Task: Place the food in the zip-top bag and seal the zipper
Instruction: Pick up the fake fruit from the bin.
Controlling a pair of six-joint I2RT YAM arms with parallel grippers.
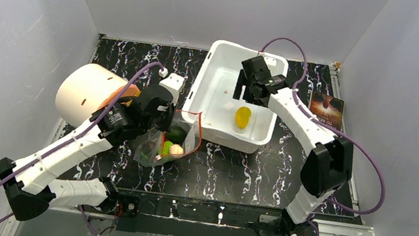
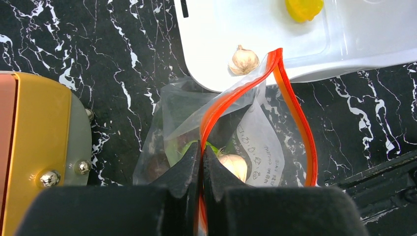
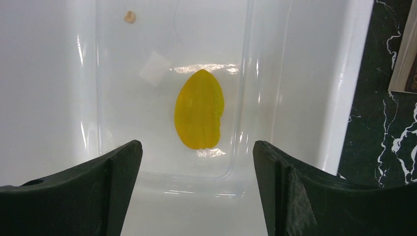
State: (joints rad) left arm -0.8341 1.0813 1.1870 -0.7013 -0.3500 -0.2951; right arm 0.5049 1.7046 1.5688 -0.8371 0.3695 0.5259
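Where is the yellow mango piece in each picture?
Top external: the mango lies in the white tub, a little right of centre.
Left wrist: the mango is at the top edge, partly cut off, inside the tub.
Right wrist: the mango is in the middle, on the tub floor.
Shared landmark: the white tub.
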